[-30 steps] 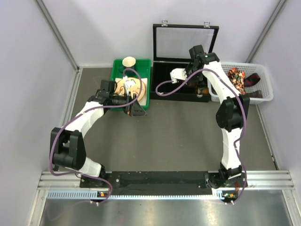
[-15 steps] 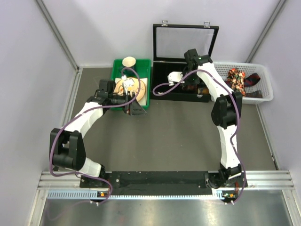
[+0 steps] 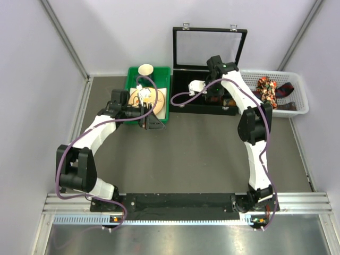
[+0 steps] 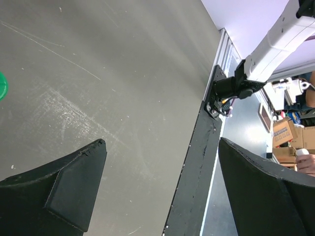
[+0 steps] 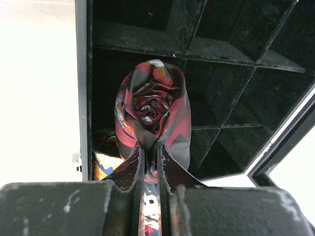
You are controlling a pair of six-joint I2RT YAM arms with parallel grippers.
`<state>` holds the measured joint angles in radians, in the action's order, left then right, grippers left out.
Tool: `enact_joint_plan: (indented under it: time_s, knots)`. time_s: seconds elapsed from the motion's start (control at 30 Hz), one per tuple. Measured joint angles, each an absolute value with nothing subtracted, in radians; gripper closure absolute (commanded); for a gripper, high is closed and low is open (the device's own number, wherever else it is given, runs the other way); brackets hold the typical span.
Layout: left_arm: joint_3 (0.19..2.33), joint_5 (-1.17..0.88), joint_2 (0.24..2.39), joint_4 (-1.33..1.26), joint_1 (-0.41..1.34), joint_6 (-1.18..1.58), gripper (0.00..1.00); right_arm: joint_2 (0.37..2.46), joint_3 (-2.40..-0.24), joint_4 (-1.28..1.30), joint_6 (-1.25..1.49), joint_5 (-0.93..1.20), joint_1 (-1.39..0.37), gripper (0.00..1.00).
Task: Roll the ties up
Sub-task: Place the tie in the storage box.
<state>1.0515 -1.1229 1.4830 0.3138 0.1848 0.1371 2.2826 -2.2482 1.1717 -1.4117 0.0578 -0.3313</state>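
Maroon rolled tie [image 5: 152,105] is pinched tight in the right end effector [image 5: 150,162], probably so it won't unroll over the black box [image 5: 236,49] compartment. Left end effector [image 4: 161,147] hangs wide open, empty. More ties [image 3: 268,86] sit in the basket [image 3: 299,91].

Top view evenly lit; right wrist view blown white at sides; rolled tie [image 5: 152,105] sharp.

table [image 3: 186,154] — grey | on it: green bin [image 3: 167,95], black case [image 3: 210,110], white basket [image 3: 300,95]
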Motion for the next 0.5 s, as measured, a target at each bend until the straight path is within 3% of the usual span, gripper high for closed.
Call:
enact_joint_plan:
  time_s: [0.5]
  knots:
    - [1.040,-1.140,1.484,0.294,0.184,0.152,0.01,2.344,-2.248,1.182,-1.383,0.075,-0.357,1.00]
